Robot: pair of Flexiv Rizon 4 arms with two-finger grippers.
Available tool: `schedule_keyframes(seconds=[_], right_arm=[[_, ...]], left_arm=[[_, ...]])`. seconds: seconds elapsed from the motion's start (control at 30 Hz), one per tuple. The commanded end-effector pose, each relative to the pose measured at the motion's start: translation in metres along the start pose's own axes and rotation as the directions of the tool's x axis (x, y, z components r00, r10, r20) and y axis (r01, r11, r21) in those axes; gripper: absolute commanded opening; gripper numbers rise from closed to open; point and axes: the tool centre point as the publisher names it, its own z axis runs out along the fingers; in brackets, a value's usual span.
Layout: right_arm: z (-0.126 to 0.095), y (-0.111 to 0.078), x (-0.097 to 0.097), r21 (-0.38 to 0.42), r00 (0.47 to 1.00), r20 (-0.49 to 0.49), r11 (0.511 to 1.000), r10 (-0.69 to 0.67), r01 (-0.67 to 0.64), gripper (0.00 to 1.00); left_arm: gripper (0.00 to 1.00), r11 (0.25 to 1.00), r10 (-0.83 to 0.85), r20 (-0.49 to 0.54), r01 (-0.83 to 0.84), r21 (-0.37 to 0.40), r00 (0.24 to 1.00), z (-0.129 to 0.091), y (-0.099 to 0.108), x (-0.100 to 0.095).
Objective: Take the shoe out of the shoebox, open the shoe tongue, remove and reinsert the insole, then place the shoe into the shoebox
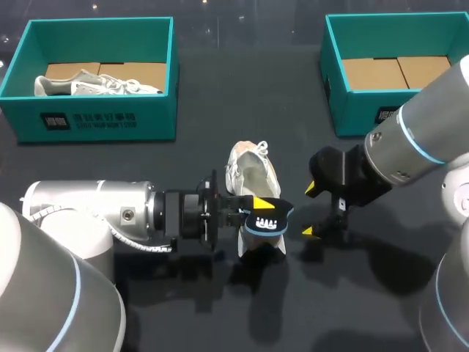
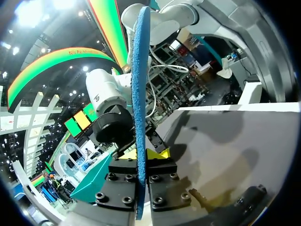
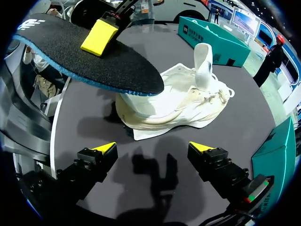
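Currently: left gripper [image 2: 142, 154] is clamped on the insole [image 3: 94, 61], one finger on each face, pinching it near the middle of its length. Seen edge-on from the left wrist, the sheet runs straight out from between the fingers. The insole hangs just over the heel end of the shoe [image 1: 251, 174]; I cannot tell if they touch. Right gripper [image 3: 151, 148] hovers just beside the shoe, fingers wide apart, nothing between them.

Shoe lies on the table [image 1: 249, 95] between the two arms, upper sagging, tongue [image 3: 203, 66] pulled up and standing clear of the opening. Insole is out; reinsertion not yet done.

Handling estimate:
- **Insole:** thin foam with a fabric face. Very light, flexible, grippy rather than slick, not fragile.
- **Insole risk:** held near mid-length, a free end likely flexes and may buckle if pushed against the lining. Feed that end in first, at a shallow angle.
- **Shoe:** soft and light, likely to slide or tip under that push.
- **Hold for the right gripper:** heel collar or side wall, not the laces or tongue.

Far side: left box [image 1: 157, 117] holds a second shoe [image 1: 95, 84]; right box [image 1: 352, 117] shows only its cardboard floor.
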Motion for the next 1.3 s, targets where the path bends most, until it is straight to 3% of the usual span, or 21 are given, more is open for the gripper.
schedule_keyframes(seconds=[0.03,0.53,1.03,1.3], right_arm=[[0.017,-0.003,-0.001,-0.017,1.0,0.002,1.0,0.006,-0.006,1.0],[0.04,0.002,-0.014,-0.02,0.999,-0.032,1.0,0.009,-0.009,1.0],[0.049,-0.002,-0.012,-0.016,0.999,-0.037,0.999,0.031,-0.032,1.0],[0.053,-0.002,-0.014,-0.007,0.998,-0.041,0.999,0.036,-0.037,1.0]], left_arm=[[0.0,1.0,-0.019,0.001,0.019,-0.012,1.0,-0.001,0.002,0.0],[0.0,0.992,-0.104,0.028,0.106,-0.064,0.994,-0.022,0.014,0.006],[0.0,0.991,-0.111,0.036,0.113,-0.07,0.993,-0.022,0.016,0.007],[0.0,0.988,-0.148,0.022,0.149,-0.038,0.989,-0.007,0.021,0.005]])
